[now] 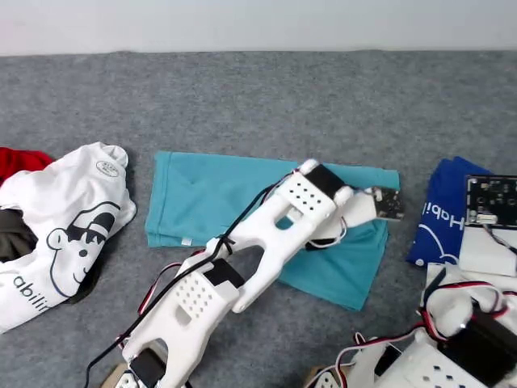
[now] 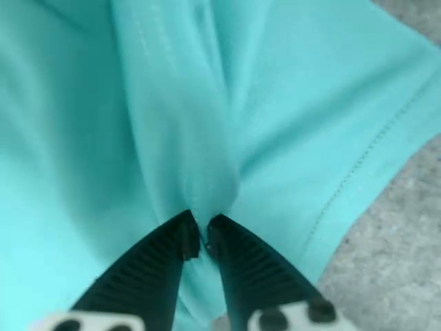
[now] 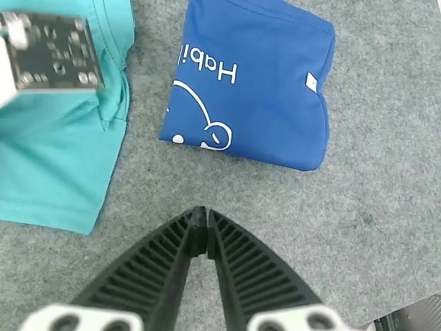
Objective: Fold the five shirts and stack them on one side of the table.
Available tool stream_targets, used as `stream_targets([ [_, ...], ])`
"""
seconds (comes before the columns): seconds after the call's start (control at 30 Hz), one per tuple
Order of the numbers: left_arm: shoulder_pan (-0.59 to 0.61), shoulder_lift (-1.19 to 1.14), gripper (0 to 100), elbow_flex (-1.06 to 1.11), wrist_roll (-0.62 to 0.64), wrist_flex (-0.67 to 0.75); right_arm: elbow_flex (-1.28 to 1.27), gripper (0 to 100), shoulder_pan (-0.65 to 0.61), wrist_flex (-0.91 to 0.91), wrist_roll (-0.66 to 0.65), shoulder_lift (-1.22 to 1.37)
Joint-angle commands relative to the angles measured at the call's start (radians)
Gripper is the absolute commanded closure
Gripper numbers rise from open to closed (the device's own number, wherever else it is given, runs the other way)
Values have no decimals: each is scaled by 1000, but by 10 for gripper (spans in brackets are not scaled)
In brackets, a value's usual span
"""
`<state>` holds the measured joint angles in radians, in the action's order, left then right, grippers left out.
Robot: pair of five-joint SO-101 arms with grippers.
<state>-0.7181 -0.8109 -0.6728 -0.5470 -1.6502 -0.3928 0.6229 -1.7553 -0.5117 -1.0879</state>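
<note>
Over the middle of the grey worktop (image 1: 258,97), the teal shirt (image 1: 210,198) lies spread out, long side running left to right. The left arm (image 1: 242,259) stretches across it from the near edge to its right end. And look at the left wrist view: the left jaws are clamped on a raised ridge of teal cloth, black tips pressed together with the fabric pinched between them. The cloth runs away from the tips in one long pleat. A stitched hem shows at the side, with bare worktop just past it.

Off to the right sits the blue shirt (image 1: 440,214), folded into a neat packet with white print on top. It lies near the teal shirt's right end but apart from it, a strip of grey between them. The right arm (image 1: 460,339) is tucked at the near right corner. Its right jaws are together, gripping nothing, hanging above bare worktop just short of the blue shirt's near edge.

Far left, the white shirt (image 1: 73,218) lies crumpled, its cartoon print facing up. A red shirt (image 1: 20,162) peeks out behind it, and a dark garment (image 1: 12,234) shows from underneath.
</note>
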Motion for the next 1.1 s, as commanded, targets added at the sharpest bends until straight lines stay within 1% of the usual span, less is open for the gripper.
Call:
stream_targets([
  [0.0,31,29,994,-160,-11,-58,3,987,13,-35,9,-2],
  [0.1,78,23,994,-232,-12,-55,3,987,13,-35,9,-2],
  [0.23,140,14,992,-228,-8,28,3,987,13,-35,9,-2],
  [0.33,172,-40,985,-226,-8,64,3,987,13,-35,9,-2],
  [0.43,183,-97,906,-226,-5,52,3,987,13,-35,9,-2],
  [0.5,183,-120,854,-228,34,25,3,987,13,-35,9,-2],
  [0.6,180,-120,841,-236,66,3,3,987,13,-35,9,-2],
  [0.8,166,-121,849,-394,71,-89,3,987,13,-35,9,-2],
  [0.97,121,-120,976,-470,72,-104,3,987,13,-35,9,-2],
  [1.0,109,-120,992,-472,74,-104,3,987,13,-35,9,-2],
  [1.07,91,-120,994,-472,83,-104,3,987,13,-35,9,-2],
])
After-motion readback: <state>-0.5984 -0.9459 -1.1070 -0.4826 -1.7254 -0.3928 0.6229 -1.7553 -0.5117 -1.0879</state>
